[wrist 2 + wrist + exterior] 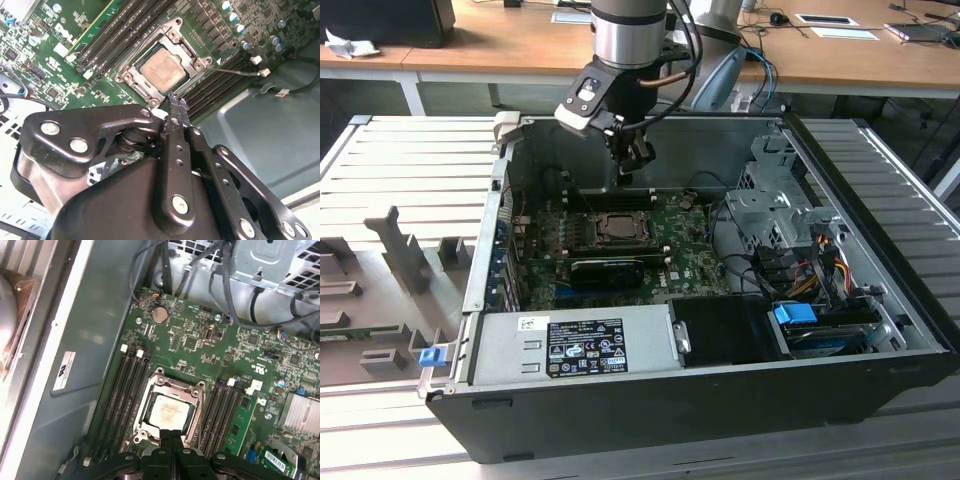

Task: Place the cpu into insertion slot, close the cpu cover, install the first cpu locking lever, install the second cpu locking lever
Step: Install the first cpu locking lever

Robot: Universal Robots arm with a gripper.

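One arm enters from the upper middle of the exterior view over an open computer case [620, 410]. Its single gripper [625, 176] hangs above the green motherboard [690, 270], the two fingers pressed together with nothing between them. In both wrist views the closed tips appear just beside one edge of the socket; they hang above it, not touching it.

There is one cpu [170, 410], pale face up, seated in the one insertion slot [147, 412] near the middle of the board. One cpu cover [177, 386] lies flat over it, its window framing the chip. Two banks of long black memory slots [125, 390] flank the socket, one on each side.

The exterior view takes in the wider scene:
- one black graphics card [608, 268] just below the socket in the frame
- one silver power supply [570, 345] along the case's lower edge
- a drive with a blue tab [795, 313] toward the exterior view's right
- several grey fixtures [400, 250] on the slatted table [420, 150] at the exterior view's left
- a wooden desk [500, 45] across the top

The first wrist view adds one coin cell [159, 315], one finned heat sink [300, 412] and dark cables [225, 270] beside a perforated metal cage [260, 260].

The second wrist view adds one thin bright rod [235, 71] running from a corner of the cover's frame out across the memory slots.
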